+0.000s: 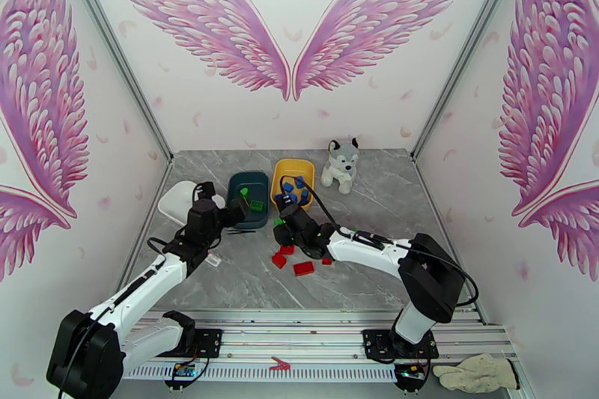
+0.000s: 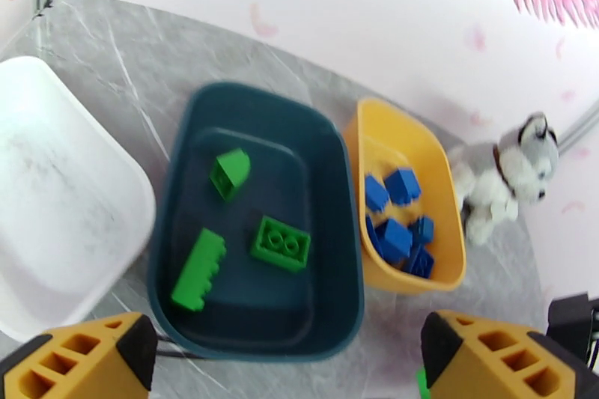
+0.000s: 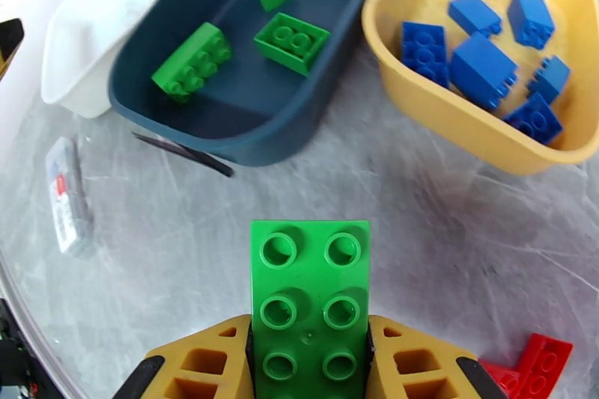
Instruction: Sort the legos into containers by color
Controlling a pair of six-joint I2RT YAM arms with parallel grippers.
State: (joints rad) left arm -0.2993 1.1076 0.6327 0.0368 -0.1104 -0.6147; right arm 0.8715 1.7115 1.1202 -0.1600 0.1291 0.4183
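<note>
Your right claw [image 3: 309, 352] is clamped on a flat green lego [image 3: 309, 273]. It's held over the middle of the surface [image 3: 419, 198], just on the near side of the teal tray [image 3: 262, 142] and yellow tray [image 3: 464, 131]. Your left claw [image 2: 288, 363] hangs spread wide, gripping nothing, above the teal tray's near rim. Red legos [image 1: 303, 268] lie loose toward the near edge.

I read the green brick [image 3: 309, 273], teal tray [image 2: 247, 97] and yellow tray [image 2: 389, 123] as smooth glossy plastic; white tray [image 2: 60, 191] duller. 
right tool [image 3: 309, 333]: matt yellow plastic. 
table [image 1: 247, 281]: smooth marble-look, faint sheen. 
husky [image 2: 509, 176]: fuzzy plush. 
glove [image 1: 475, 374]: rough cloth.
</note>
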